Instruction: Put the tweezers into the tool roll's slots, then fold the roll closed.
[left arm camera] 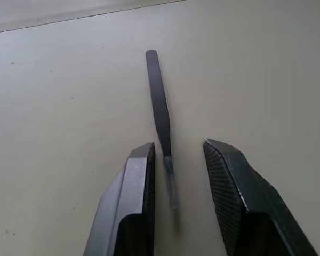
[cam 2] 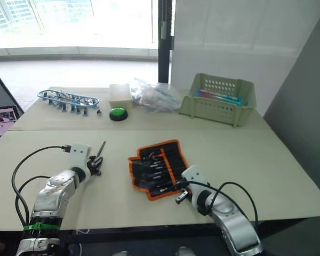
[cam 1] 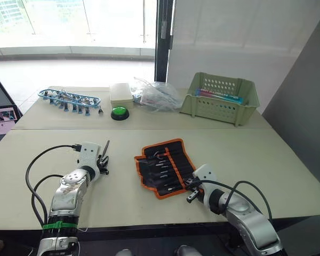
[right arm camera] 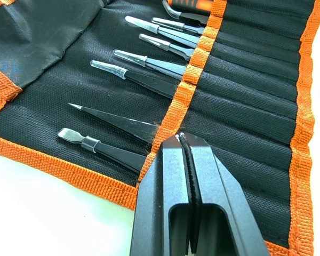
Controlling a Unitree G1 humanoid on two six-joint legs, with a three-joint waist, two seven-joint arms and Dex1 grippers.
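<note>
The tool roll [cam 1: 164, 166] lies unrolled on the near table, black with orange edging. Several tweezers [right arm camera: 144, 80] sit in its slots [right arm camera: 245, 80], tips pointing out past the orange stripe. My right gripper [right arm camera: 181, 137] is shut, with its tip at that stripe near the roll's near right corner [cam 1: 191, 186]. One loose black tweezers [left arm camera: 160, 106] lies on the table left of the roll. Its clear-capped tip rests between the fingers of my open left gripper [left arm camera: 177, 146], and neither finger touches it. The head views show this gripper [cam 1: 103, 161] with the tweezers [cam 1: 106, 146] reaching beyond it.
On the far table stand a green plastic basket [cam 1: 220, 98], a crumpled plastic bag [cam 1: 157, 96], a cream box [cam 1: 120, 94], a green button [cam 1: 119, 113] and a blue rack of clips [cam 1: 69, 100]. A seam splits the two tables.
</note>
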